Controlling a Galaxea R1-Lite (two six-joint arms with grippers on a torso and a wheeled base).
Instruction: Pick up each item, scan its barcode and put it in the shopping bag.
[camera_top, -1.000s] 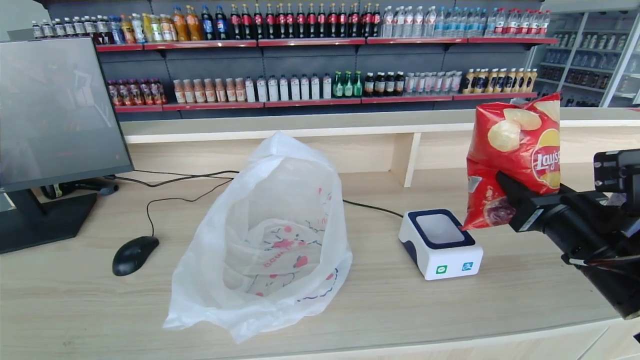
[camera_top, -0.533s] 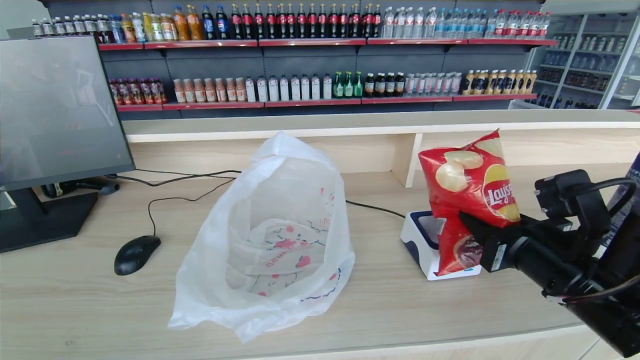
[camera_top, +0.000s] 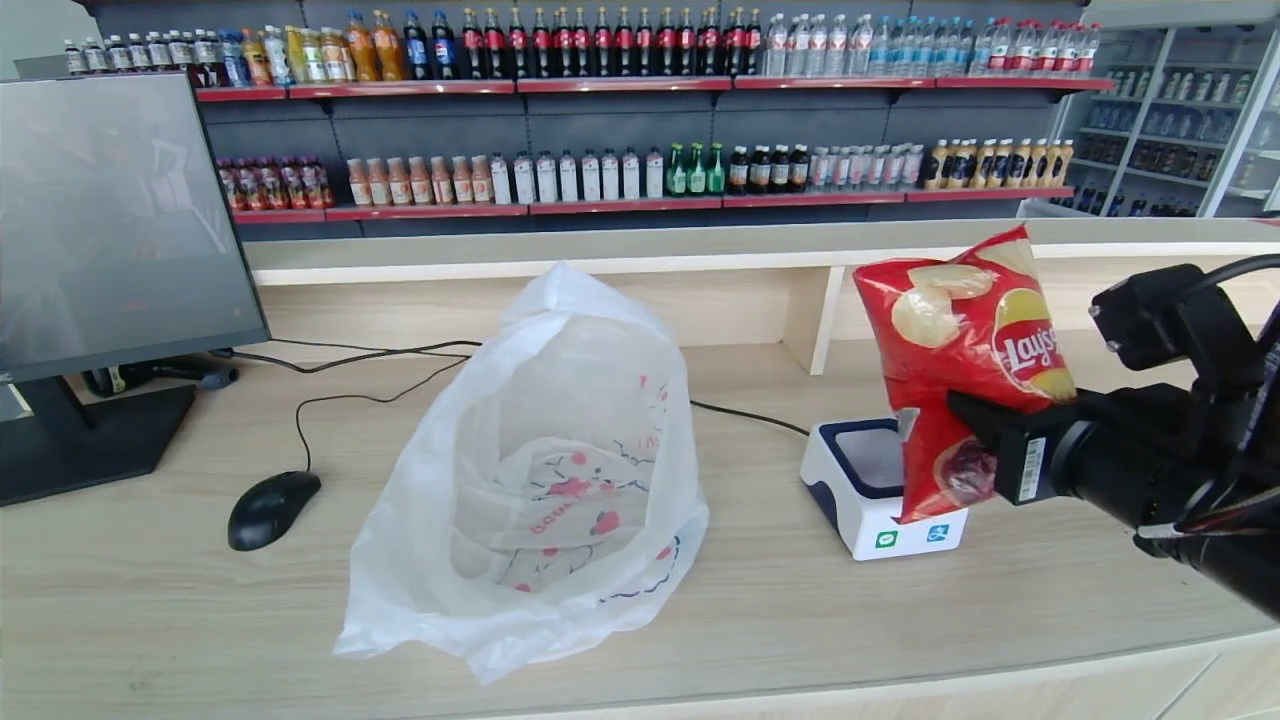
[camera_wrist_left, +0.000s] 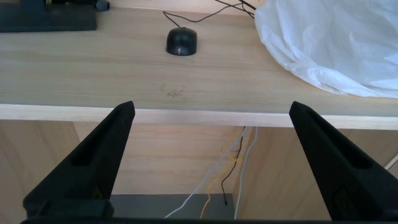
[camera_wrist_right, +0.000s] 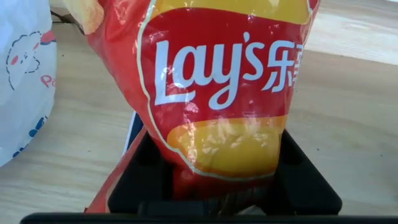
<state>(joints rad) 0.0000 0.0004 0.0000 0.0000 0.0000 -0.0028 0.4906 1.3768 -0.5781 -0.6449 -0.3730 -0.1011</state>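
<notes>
Red foil chip bag (camera_top: 960, 330) hides white-navy box scanner (camera_top: 850, 485) right part; right gripper (camera_top: 968, 432) clamped on bag btm. Left gripper (camera_wrist_left: 211, 111) fingers wide apart, bases cut off.

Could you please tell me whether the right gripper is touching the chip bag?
Touching. The right wrist view shows the chip bag pinched between the black fingers of the right gripper.

Red-and-yellow chip bag (camera_top: 960, 340); white, red-patterned shopping bag (camera_top: 540, 480).
</notes>
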